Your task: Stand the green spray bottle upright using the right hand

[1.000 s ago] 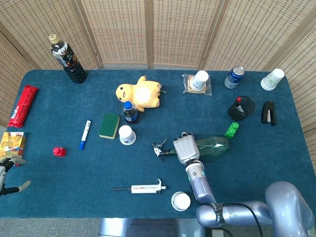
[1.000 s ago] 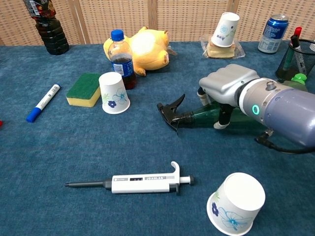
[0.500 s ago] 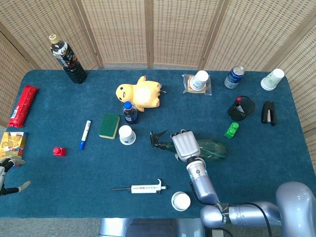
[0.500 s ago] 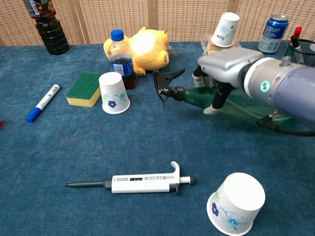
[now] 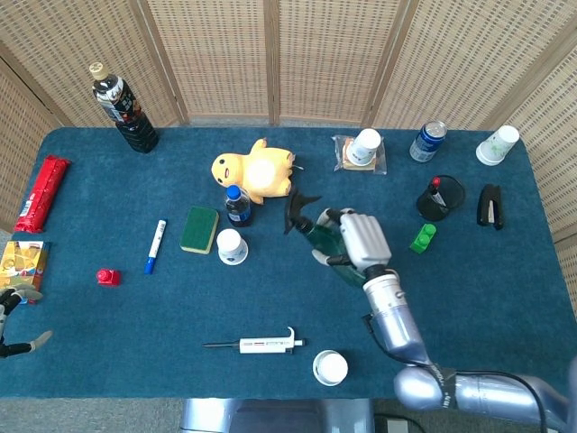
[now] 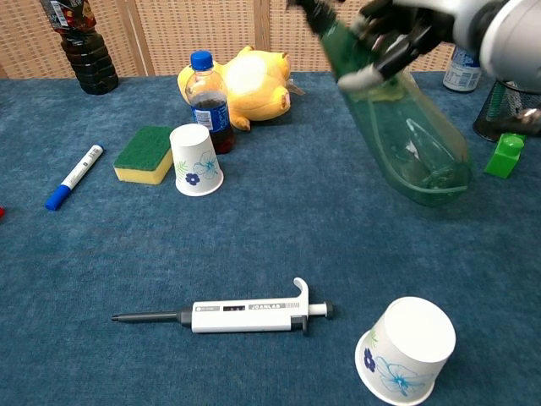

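Note:
The green spray bottle (image 6: 407, 139) is translucent green with a black trigger nozzle (image 5: 297, 213). My right hand (image 5: 362, 240) grips it around the neck. In the chest view the bottle hangs tilted, nozzle end high and to the left, base low and to the right just above the blue cloth. Whether the base touches the cloth I cannot tell. In the chest view the right hand (image 6: 414, 21) is partly cut off by the top edge. My left hand (image 5: 16, 323) lies at the table's front left corner, fingers apart, holding nothing.
A small green piece (image 6: 505, 155) lies just right of the bottle's base, next to a black mesh pen holder (image 5: 441, 198). A pipette (image 6: 245, 315) lies and an upturned paper cup (image 6: 404, 348) stands in front. An upturned cup (image 6: 196, 159), cola bottle (image 6: 208, 101), sponge (image 6: 145, 154) and yellow plush (image 5: 255, 171) stand to the left.
The right hand has lifted the bottle's nozzle end off the cloth and swung it up from lying flat to steeply tilted. The hand has moved away from the front edge and rightward. The left hand stayed put.

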{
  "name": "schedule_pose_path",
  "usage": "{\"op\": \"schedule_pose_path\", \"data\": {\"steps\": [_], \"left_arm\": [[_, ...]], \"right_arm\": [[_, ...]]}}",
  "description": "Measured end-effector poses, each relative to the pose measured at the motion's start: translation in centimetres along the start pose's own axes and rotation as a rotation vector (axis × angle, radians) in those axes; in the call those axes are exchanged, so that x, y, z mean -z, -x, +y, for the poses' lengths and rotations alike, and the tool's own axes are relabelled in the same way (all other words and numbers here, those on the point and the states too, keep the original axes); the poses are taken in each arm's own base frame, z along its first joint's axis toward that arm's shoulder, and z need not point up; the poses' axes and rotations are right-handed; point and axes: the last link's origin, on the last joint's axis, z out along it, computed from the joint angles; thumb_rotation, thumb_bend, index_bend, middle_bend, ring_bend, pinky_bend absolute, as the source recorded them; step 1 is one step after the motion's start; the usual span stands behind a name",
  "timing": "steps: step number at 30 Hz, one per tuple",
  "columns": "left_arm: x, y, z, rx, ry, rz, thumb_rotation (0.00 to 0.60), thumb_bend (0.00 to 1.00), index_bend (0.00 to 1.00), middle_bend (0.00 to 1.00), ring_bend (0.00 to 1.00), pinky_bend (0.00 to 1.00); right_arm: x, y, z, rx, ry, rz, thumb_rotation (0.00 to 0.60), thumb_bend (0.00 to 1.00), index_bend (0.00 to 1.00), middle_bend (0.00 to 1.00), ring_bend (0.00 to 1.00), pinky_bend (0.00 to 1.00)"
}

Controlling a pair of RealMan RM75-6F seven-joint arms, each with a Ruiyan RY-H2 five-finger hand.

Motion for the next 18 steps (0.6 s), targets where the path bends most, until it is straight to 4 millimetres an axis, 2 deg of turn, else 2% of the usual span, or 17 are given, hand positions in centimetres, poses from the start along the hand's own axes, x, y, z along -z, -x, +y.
{"op": "schedule_pose_path", "data": {"steps": [5,10,13,18], "left_arm": [[0.2,-0.4,0.4,-0.013,-0.003,0.004,0.527,0.24,0.31,0.26,0.22,0.34],[0.4,-0.9,0.6,-0.026,-0.009,0.007,0.523,0.24,0.31,0.26,0.22,0.34],[0.6,-1.3,0.7,-0.036,-0.015,0.014,0.525,0.24,0.31,0.26,0.22,0.34],[0.8,-1.7,0.8,-0.047,-0.021,0.020,0.528,0.24,0.31,0.26,0.22,0.34]], "right_arm": [[0.2,-2.6,1.4,-0.244,-0.003,0.046,0.600,0.33,0.54,0.53,0.33,0.47],[0.4,-4.2,3.0,-0.456,-0.012,0.086,0.600,0.33,0.54,0.53,0.33,0.47],[0.3,-4.8,4.2,-0.540,-0.021,0.113,0.600,0.33,0.54,0.53,0.33,0.47],[0.1,-5.1,6.5,-0.579,-0.043,0.159,0.600,0.33,0.54,0.53,0.33,0.47]]}}
